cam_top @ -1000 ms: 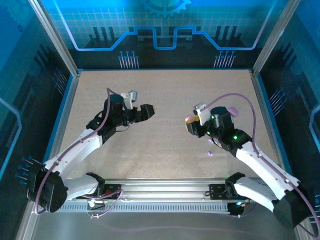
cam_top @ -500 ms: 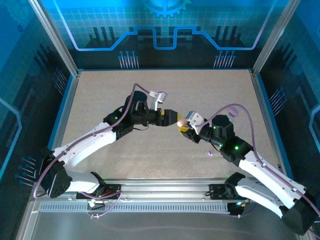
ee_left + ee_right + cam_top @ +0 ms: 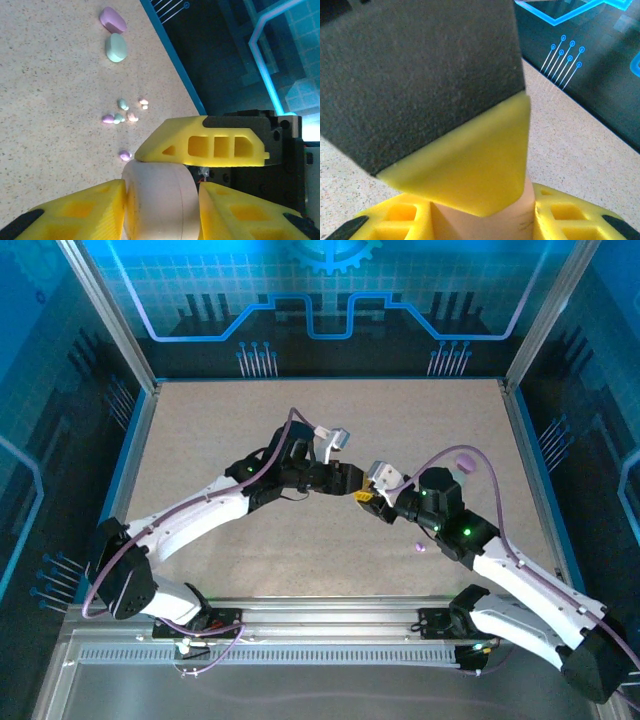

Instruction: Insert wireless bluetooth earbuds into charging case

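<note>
Gripping one pale pink pebble-shaped charging case point(image 3: 157, 212) with both hands over the speckled beige tabletop point(image 3: 50, 100).
The left hand point(image 3: 161, 184) has its yellow fingers pressed on the case's two sides, and the right hand point(image 3: 470, 200) is clamped on the same case from the opposite end. Tiny purple and pale teal-white earbuds point(image 3: 122, 114) lie loose in a cluster on the tabletop, near a purple oval case point(image 3: 112, 20) and a pale teal oval case point(image 3: 116, 47). No bud looks seated, so the task seems early: the case has to be opened, then each bud picked up and inserted.

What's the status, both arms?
Left gripper, right gripper both shut on pink case. Earbuds loose on table. No obstruction seen.
</note>
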